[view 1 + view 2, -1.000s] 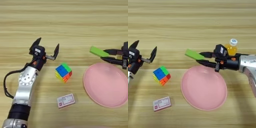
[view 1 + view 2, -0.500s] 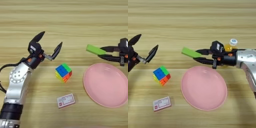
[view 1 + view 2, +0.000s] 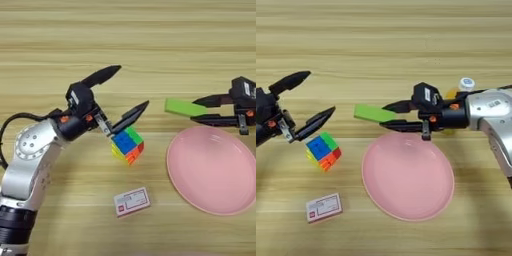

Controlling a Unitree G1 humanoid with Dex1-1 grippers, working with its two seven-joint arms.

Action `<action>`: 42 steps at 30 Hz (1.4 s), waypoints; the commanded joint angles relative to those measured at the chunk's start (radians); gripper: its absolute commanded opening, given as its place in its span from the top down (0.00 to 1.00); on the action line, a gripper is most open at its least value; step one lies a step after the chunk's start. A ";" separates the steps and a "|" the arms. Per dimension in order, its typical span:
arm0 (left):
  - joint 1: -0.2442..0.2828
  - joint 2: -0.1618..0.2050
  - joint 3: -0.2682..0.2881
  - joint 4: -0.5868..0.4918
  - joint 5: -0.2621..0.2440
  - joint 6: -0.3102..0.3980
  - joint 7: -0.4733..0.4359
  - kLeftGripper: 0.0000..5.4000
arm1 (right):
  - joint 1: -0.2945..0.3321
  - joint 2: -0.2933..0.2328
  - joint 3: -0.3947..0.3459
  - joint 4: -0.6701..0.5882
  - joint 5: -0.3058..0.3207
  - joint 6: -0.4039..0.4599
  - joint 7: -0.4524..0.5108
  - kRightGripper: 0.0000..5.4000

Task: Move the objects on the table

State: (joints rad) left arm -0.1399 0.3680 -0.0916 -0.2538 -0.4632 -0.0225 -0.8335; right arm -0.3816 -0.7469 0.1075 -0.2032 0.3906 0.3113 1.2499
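Left gripper [image 3: 122,95] fingers wide apart, ctr-left, just above cube [image 3: 127,145], right gripper [image 3: 390,116] clamped on green block [image 3: 374,113], mid-frame over pink plate [image 3: 407,176] upper-left rim, bottle [image 3: 460,89] behind right arm, upper right, card [image 3: 132,201] lower ctr, table [image 3: 150,40].

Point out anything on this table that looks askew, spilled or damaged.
Nothing is spilled or broken. The cube sits turned cornerwise to the table's grain, and the small card lies slightly tilted. The green block is off the table, pinched at one end by the right gripper.
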 commanded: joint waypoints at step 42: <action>-0.100 0.008 -0.129 0.080 -0.031 0.152 -0.280 0.20 | 0.037 -0.026 0.024 -0.135 0.050 0.055 0.014 0.74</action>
State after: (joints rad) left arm -0.2233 0.3743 -0.2123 -0.1811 -0.5126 0.1422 -1.1042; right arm -0.3467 -0.7695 0.1253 -0.3201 0.4323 0.3608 1.2582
